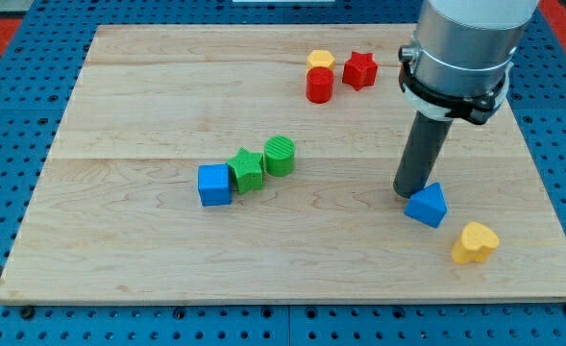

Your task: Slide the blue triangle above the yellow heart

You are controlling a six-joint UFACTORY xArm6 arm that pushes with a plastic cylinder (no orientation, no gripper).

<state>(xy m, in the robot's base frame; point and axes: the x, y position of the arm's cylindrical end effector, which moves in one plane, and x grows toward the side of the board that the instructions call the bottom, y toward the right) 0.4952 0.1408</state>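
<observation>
Pushing with my tip (409,195) touching the blue triangle's (428,205) upper-left edge, I have no gripper; short, centred nudges keep it above the yellow heart (475,242).

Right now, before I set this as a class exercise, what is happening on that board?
A robot arm with a dark rod is pushing blocks on a wooden board. My tip sits against the blue triangle, on its upper-left side. The yellow heart lies just to the lower right of the triangle, apart from it. Untouched are a blue cube, green star and green cylinder in a row, and red and yellow blocks near the view's top.
</observation>
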